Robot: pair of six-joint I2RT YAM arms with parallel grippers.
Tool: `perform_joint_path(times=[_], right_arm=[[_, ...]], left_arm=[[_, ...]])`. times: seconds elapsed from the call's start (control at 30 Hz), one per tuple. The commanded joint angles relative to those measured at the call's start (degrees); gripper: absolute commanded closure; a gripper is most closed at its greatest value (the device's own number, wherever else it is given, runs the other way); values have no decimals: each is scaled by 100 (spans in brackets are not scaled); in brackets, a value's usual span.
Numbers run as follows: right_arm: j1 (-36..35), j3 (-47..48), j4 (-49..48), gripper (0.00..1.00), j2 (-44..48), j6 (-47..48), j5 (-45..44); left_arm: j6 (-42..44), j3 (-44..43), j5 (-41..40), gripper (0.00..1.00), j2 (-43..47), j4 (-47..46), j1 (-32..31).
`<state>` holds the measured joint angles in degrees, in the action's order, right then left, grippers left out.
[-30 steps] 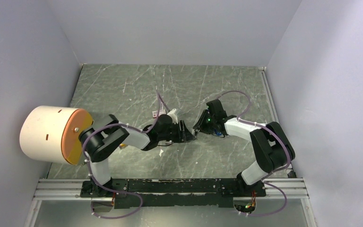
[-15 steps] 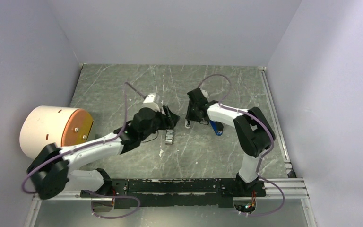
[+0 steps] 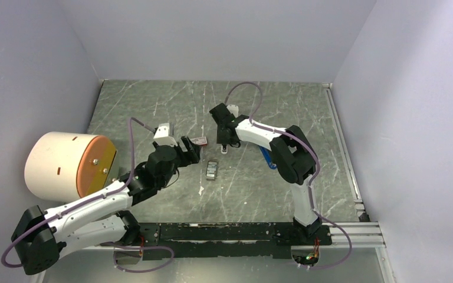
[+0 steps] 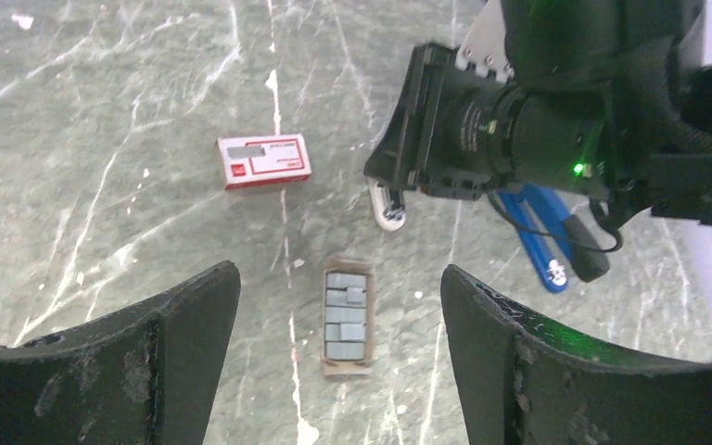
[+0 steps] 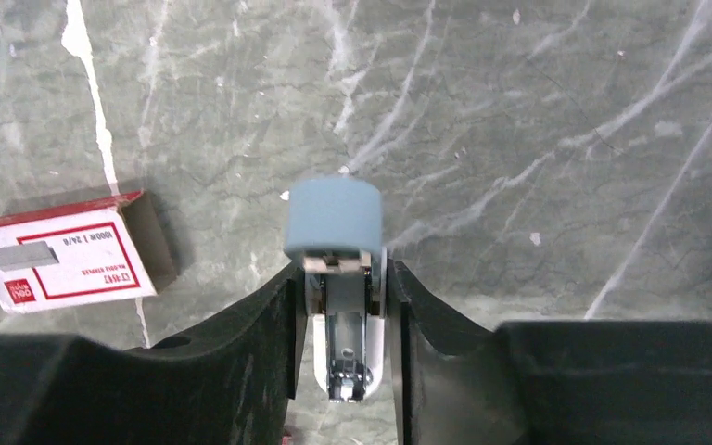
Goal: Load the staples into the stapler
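The staples [image 4: 346, 315], grey strips in a small brown tray, lie on the table between my left gripper's [image 4: 338, 272] open jaws, well below them; they also show in the top view [image 3: 212, 170]. The bright blue stapler [image 4: 542, 236] lies to the right, partly hidden behind the right wrist, and shows in the top view [image 3: 266, 157]. My right gripper [image 5: 343, 273] is shut on a pale blue-grey piece [image 5: 334, 218] with white and metal parts, low over the table [image 3: 224, 147]. My left gripper [image 3: 190, 148] is open and empty.
A red-and-white staple box [image 5: 65, 250] lies left of the right gripper, seen also in the top view [image 3: 199, 140]. A large white cylinder with an orange face [image 3: 68, 168] stands at the left. A metal rail [image 3: 212, 233] runs along the near edge.
My left gripper has drawn back to the left, off the staples. My right gripper has moved left and farther away with the pale blue-grey piece. The staples have stayed put.
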<state>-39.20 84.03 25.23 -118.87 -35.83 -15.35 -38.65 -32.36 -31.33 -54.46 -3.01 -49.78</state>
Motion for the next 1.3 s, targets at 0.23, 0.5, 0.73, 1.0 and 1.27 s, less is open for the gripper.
perform_joint_path(times=[0.23, 0.5, 0.73, 1.0, 1.27], right_arm=[[-44, 247, 282, 34, 28, 80, -228], [611, -408, 131, 33, 1408, 204, -289], [1547, -1463, -94, 21, 2177, 769, -879], [1893, -1478, 337, 14, 1833, 1558, 419], [1901, -1863, 126, 17, 1713, 1838, 368]], left_arm=[[-128, 164, 166, 7, -62, 120, 89], [43, -220, 684, 3, -562, 104, 144], [422, -340, 1247, 3, -1114, -498, 153], [684, -868, 2456, 6, -1985, -386, 171], [738, -635, 3080, 6, -1907, -649, 172]])
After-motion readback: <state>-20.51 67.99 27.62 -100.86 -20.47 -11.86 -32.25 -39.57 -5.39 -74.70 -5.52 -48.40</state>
